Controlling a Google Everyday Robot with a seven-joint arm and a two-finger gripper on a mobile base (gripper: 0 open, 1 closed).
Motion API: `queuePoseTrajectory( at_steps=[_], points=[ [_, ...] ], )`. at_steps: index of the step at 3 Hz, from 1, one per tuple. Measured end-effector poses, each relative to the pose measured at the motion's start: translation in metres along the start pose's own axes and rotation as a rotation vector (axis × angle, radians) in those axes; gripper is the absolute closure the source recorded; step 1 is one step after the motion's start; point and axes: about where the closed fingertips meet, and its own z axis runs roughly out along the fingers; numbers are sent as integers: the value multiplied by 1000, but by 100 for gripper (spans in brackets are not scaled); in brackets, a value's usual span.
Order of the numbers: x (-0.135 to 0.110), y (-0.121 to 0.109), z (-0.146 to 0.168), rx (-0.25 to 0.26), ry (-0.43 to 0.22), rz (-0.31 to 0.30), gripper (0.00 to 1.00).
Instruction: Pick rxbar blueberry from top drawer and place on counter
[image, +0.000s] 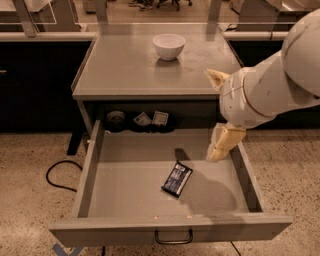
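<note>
The rxbar blueberry (177, 179), a dark blue flat bar, lies on the floor of the open top drawer (125, 187), right of its middle. The drawer is pulled fully out, with its wire handle (173, 237) at the front. The counter (120, 65) is above and behind the drawer. My gripper (210, 115) hangs over the drawer's right side, up and to the right of the bar. It is open and empty, with one pale finger (223, 141) pointing down into the drawer and the other finger (216, 78) at counter height.
A white bowl (168, 45) stands at the back of the counter. Small pale packets in dark round holders (142, 120) sit in the shadowed space behind the drawer. A black cable (57, 175) lies on the speckled floor at the left. Dark cabinets flank the counter.
</note>
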Motion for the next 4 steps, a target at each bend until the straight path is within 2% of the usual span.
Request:
queuePoseTrajectory(
  at_steps=[1, 2, 3, 4],
  points=[
    [10, 1, 14, -16, 16, 16, 0],
    [49, 16, 58, -90, 40, 80, 0],
    [49, 16, 58, -91, 40, 80, 0],
    [41, 16, 64, -103, 43, 44, 0]
  ],
)
